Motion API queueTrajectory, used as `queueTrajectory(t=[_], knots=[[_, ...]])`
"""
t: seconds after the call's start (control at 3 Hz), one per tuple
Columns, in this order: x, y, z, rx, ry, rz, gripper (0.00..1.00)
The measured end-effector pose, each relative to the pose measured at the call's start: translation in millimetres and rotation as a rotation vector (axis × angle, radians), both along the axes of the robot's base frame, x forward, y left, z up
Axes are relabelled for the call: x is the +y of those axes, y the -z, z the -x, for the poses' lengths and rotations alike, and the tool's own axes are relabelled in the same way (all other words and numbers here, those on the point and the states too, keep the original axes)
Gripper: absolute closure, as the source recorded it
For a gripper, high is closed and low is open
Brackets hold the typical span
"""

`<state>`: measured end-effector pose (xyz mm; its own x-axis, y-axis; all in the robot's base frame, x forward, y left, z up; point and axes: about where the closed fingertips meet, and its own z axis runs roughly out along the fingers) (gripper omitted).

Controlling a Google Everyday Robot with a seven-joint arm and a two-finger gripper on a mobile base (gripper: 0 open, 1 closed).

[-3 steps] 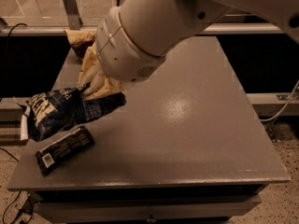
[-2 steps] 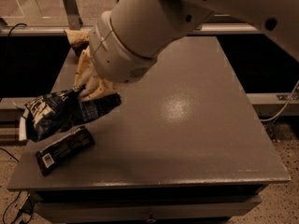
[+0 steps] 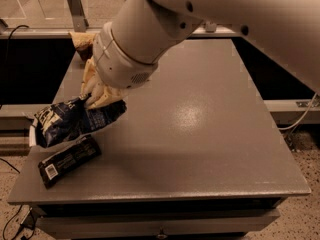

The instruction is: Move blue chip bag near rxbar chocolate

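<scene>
The blue chip bag [image 3: 70, 121] is crumpled, dark navy with white lettering. It is held above the table's left edge, its left end hanging over the side. My gripper [image 3: 98, 95], with cream-coloured fingers, is shut on the bag's upper right part, below the big white wrist. The rxbar chocolate [image 3: 67, 160], a flat black wrapper with a white barcode patch, lies just in front of the bag near the front left corner.
A brown-and-cream chip bag [image 3: 82, 39] sits at the table's back left corner, partly hidden behind my arm. The grey table [image 3: 200, 134] stretches to the right. A metal post [image 3: 75, 6] and rail stand behind it, and cables lie on the floor at both sides.
My gripper and the blue chip bag have shifted slightly left and down, closer to the rxbar. The rxbar has not moved.
</scene>
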<state>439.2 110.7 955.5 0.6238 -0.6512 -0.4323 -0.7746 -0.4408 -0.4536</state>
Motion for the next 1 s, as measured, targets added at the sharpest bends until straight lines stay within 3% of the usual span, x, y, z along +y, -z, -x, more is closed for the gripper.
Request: queueTrajectory(t=[0.33, 0.67, 1.0], knots=[[4, 5, -8, 0.004, 0.001, 0.001, 1.0], [5, 8, -15, 0.002, 0.023, 0.001, 0.82], [7, 11, -20, 0.004, 0.038, -0.004, 0.58]])
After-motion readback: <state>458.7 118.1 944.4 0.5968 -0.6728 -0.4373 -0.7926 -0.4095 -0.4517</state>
